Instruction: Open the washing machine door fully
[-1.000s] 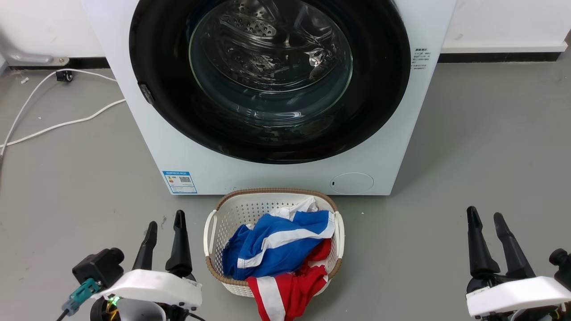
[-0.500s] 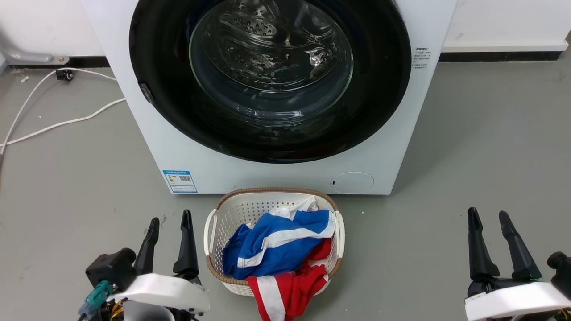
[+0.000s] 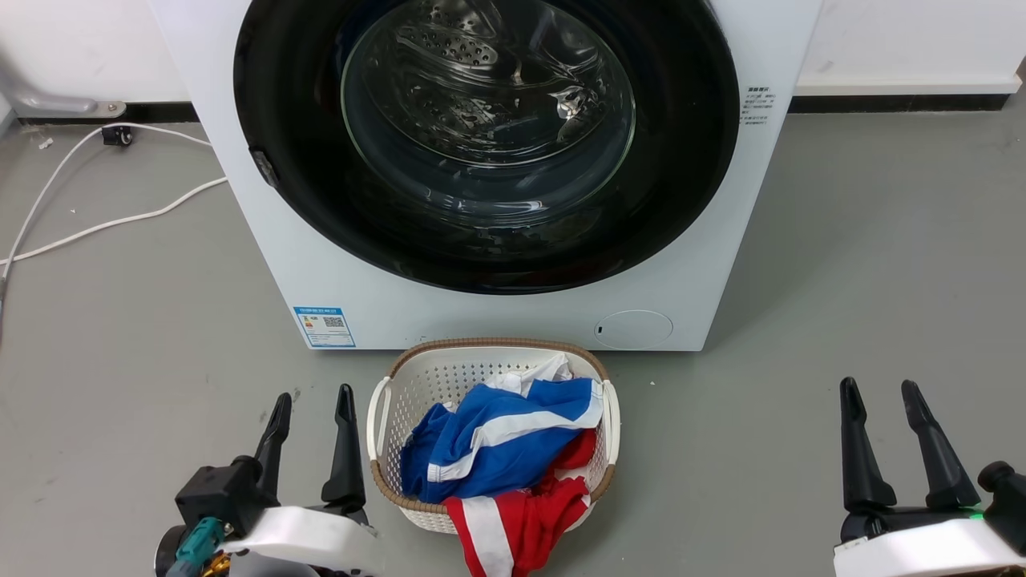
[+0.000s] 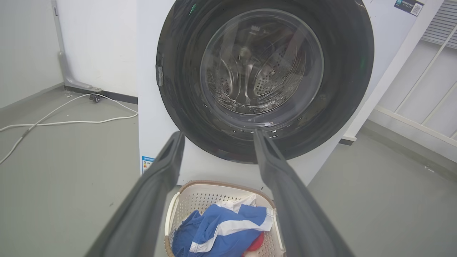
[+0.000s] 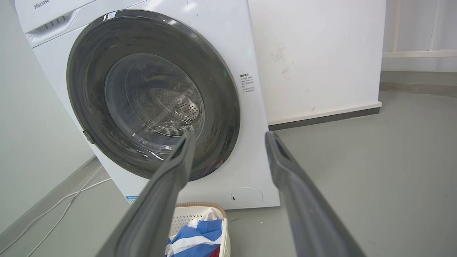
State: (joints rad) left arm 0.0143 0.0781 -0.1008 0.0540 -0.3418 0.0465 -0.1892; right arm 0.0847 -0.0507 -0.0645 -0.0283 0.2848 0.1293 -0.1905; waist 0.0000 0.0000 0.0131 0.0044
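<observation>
change: slight rightward drift of left gripper [image 3: 313, 394] toward basket [image 3: 489, 344], spread as wide as a second ago; right gripper [image 3: 878, 385] nearly as before.
meaning: still the opening approach; door [image 3: 485, 136] shut flush on washing machine [image 3: 497, 320], nothing touched.
fingers: both pairs spread, empty.
door: far centre, beyond basket, well apart from both pairs, somewhat nearer the left.
</observation>
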